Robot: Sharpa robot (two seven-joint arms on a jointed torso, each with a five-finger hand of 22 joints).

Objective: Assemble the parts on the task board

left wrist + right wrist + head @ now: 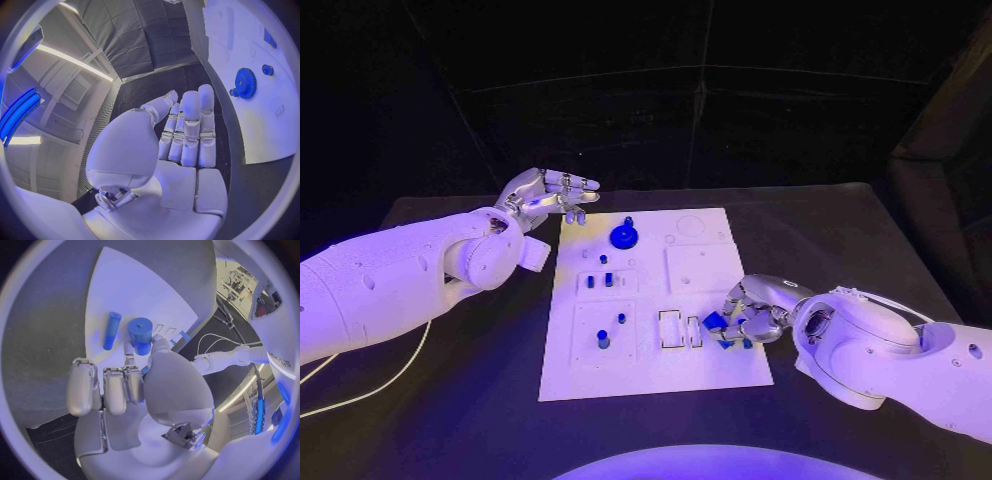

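Observation:
The white task board (689, 350) lies in the middle of the black table. My right hand (756, 313) is at the board's right front edge and pinches a short blue cylinder (140, 334) between thumb and a finger; the cylinder (714, 321) sits just above the board. A slim blue peg (111, 330) lies on the board beside it. A blue gear (625, 237) stands at the board's far end, also seen as the gear (245, 82) from the left wrist. My left hand (548, 197) hovers off the board's far left corner with straight fingers (189, 125), holding nothing.
Small blue parts (603, 282) stand in slots on the board's left half, and another blue part (603, 340) sits nearer the front. Two empty rectangular slots (671, 328) lie left of my right hand. A white cable (365, 395) runs over the table at the left.

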